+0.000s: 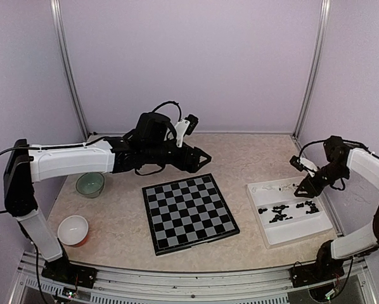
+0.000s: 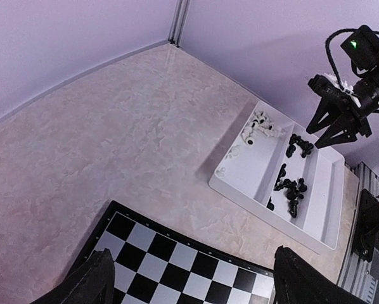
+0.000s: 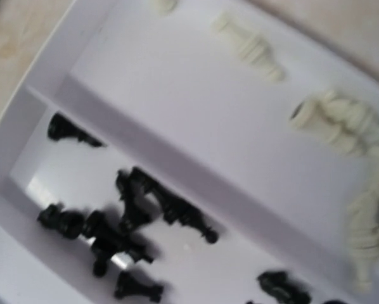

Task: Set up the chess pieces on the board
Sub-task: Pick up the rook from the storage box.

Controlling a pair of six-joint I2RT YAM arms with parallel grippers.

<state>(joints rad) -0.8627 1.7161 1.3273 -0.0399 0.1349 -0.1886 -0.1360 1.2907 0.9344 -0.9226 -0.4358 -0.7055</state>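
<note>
Left fingers (image 2: 94, 282) are hanging wide apart at the board's (image 1: 189, 212) far edge, while right fingers (image 2: 341, 126) (gap: cannot tell) are hovering over the tray's (image 1: 297, 232) chess pieces (image 1: 284, 211).

Fingers: cannot be made out in this view, so places below go by the frame's edges and the things themselves.
White tray (image 3: 196, 114): fills most of the view, seen close up and blurred.
Divider (image 3: 177, 159): a raised ridge running from upper left to lower right, one of two splitting the tray into three compartments.
Cream-white chess pieces (image 3: 341, 123): in the compartment above the divider. One lies alone near the top edge, and a cluster is bunched along the right edge.
Black chess pieces (image 3: 164, 202): in the compartment below the divider. One lies apart at the left, several are tumbled together near the middle, and more sit at the bottom edge.
Table (image 3: 18, 38): a beige mottled surface past the tray's rim at upper left and upper right.
</note>
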